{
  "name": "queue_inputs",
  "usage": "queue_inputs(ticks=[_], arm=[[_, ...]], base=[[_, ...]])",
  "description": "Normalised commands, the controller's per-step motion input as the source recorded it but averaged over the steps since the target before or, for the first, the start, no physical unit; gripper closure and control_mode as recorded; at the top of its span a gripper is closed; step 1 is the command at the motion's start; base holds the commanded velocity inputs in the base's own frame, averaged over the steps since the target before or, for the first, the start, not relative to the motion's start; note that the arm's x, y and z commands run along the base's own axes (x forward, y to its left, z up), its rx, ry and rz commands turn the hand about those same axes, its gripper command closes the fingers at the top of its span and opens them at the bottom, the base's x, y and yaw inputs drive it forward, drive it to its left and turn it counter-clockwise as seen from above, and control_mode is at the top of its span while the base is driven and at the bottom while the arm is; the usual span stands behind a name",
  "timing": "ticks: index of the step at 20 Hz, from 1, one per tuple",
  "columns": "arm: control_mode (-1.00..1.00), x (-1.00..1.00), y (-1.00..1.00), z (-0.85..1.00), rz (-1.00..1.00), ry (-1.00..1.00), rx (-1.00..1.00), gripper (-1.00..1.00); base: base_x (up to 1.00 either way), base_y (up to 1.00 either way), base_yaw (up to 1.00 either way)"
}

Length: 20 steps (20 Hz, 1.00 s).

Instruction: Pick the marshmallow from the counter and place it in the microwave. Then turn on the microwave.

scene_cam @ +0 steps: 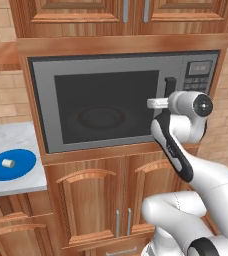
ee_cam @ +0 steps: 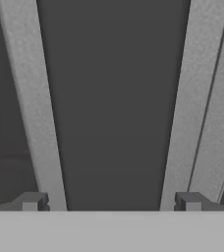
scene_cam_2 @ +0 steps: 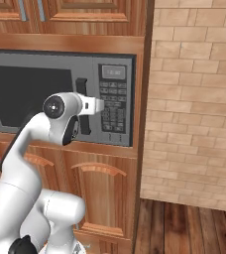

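1. The marshmallow (scene_cam: 7,163), a stubby white cylinder, lies on a blue plate (scene_cam: 21,167) on the counter (scene_cam: 8,137), left of the microwave (scene_cam: 48,100).
2. The gripper (ee_cam: 111,202), fingers spread wide and empty, faces the dark handle (ee_cam: 114,98) of the shut microwave door.
3. Judged handling: very light, soft, easily squashed and prone to rolling; best pinched gently across its curved sides.
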Motion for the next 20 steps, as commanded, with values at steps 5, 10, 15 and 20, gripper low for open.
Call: queue_inputs(ticks=[5, 10, 15, 20], arm=[[-1.00, 0.24, 0.00, -0.14, 0.00, -0.07, 0.00, -1.00], [-1.00, 0.19, 0.00, -0.13, 0.00, -0.07, 0.00, -1.00], [-1.00, 0.17, 0.00, -0.11, 0.00, -0.05, 0.00, -1.00], [-1.00, 0.14, 0.00, -0.06, 0.00, -0.01, 0.00, 1.00]], base=[[0.00, 0.00, 0.00], [0.00, 0.00, 0.00], [0.00, 0.00, 0.00], [0.00, 0.00, 0.00]])
